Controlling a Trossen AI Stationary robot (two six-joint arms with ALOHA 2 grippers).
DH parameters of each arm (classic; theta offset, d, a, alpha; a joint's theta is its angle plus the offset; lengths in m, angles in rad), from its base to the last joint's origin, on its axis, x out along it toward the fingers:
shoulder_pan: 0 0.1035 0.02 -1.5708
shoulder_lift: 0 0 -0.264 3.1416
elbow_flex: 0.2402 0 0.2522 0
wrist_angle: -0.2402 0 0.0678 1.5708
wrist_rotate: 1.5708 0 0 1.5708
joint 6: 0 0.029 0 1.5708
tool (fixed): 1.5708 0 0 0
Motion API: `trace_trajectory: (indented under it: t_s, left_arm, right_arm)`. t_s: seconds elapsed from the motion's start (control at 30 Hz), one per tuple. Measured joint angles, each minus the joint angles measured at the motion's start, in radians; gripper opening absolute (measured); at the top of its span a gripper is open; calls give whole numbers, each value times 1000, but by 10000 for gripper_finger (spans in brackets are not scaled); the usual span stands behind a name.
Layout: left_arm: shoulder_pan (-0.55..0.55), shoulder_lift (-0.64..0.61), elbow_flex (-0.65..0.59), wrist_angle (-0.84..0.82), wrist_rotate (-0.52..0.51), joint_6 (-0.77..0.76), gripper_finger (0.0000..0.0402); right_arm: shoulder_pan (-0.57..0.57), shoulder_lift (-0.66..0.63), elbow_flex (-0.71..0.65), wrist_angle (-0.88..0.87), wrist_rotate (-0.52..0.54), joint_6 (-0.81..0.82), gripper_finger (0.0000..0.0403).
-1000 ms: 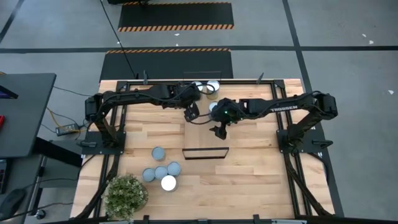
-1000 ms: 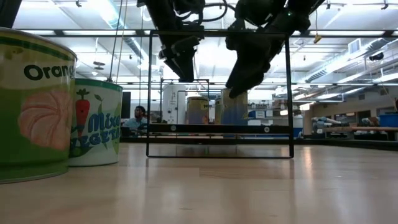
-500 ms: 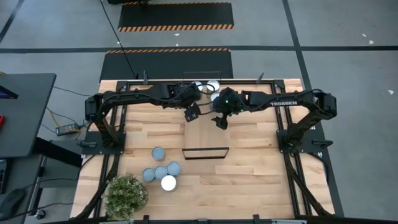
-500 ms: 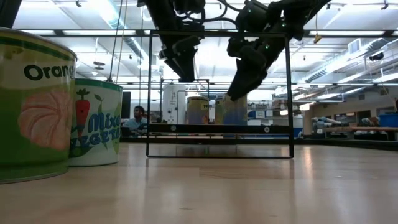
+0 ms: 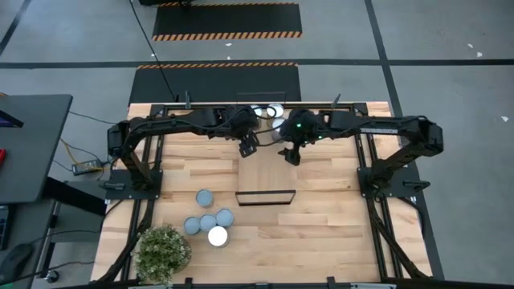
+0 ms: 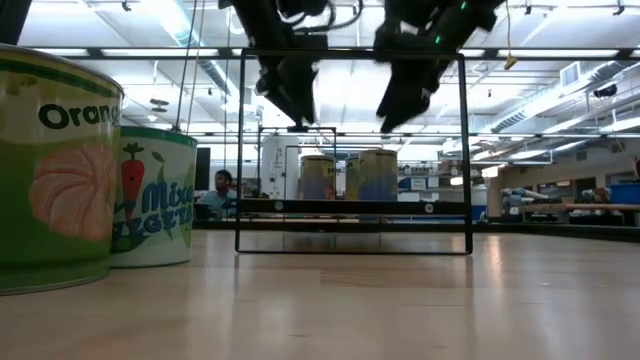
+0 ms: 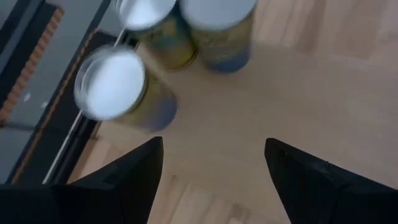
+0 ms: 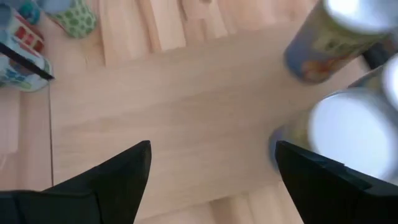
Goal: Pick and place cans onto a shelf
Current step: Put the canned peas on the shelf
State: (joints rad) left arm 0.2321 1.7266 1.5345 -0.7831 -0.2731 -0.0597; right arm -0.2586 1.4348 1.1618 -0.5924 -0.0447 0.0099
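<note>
We judge the cans (image 5: pixel 207 223) to be stiff metal cylinders, light to moderate in weight, with smooth printed sides that could slip under a weak pinch; the safest hold looks to be across the round body, midway up, with the fingers squarely opposite so the can stays upright. Five cans stand together on the table (image 5: pixel 337 233) near its front left corner, just beside the plant (image 5: pixel 162 252); in the low view two of them loom large at the left, their labels showing fruit and vegetables. Three more cans (image 6: pixel 350 176) already stand close together at the far end of the shelf (image 5: pixel 269 172), by the table's back edge, with the rest of the shelf bare out to its black frame (image 5: pixel 266 197). The left gripper (image 5: pixel 248 146) hangs above that far end with its fingers spread and nothing between them, the shelved cans just ahead of it in its wrist view. The right gripper (image 5: pixel 291 154) hovers close beside it over the shelf, fingers likewise released and empty, a can (image 8: pixel 354 134) near one fingertip.
</note>
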Motion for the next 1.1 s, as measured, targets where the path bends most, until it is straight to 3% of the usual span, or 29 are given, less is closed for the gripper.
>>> trace_trajectory:
  t_s: [0.17,0.43,0.73,1.1]
  left_arm:
    - [9,-16,0,-27,14,25,286]
    - [16,-18,-41,-61,12,19,286]
    - [-19,-17,-67,-36,16,19,286]
    - [-30,-17,-67,-46,17,-13,286]
  right_arm:
    - [-33,-94,-30,-28,91,-21,350]
    - [-110,-193,-244,99,102,55,350]
    - [-172,-151,-383,368,96,26,350]
    - [-228,-36,-388,413,24,-7,350]
